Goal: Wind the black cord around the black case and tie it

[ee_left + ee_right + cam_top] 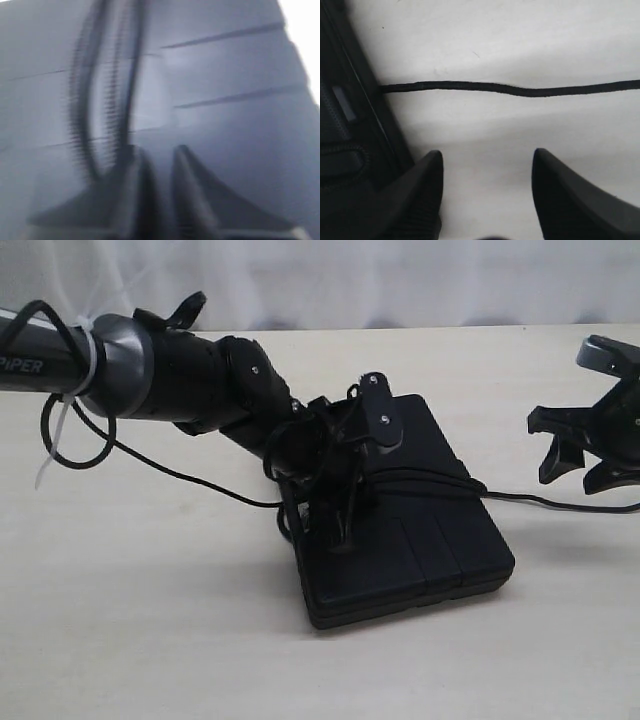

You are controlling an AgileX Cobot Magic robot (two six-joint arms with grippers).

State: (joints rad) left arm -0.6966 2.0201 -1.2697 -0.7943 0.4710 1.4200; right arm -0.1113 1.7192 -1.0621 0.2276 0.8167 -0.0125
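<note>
Black case (400, 560) lies on the table (150, 620), cord (432, 480) crossing its lid and trailing off the case toward the right gripper (560, 450), jaws spread beside the case, while the left gripper (160, 150) is down over the lid, fingers nearly together, too blurred to tell if pinching cord.

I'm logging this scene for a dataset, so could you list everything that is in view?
black case: one, matte black, lying on the table, centre.
black cord: one, black, across the case lid and trailing right over the table.
table: one, pale beige, under everything.
backdrop: one, white, behind the table.
zip tie: one, white, round the left arm.
left arm: one, black, jaws down on the case lid, gap narrow.
right arm: one, black, jaws open over bare table near the cord.
</note>
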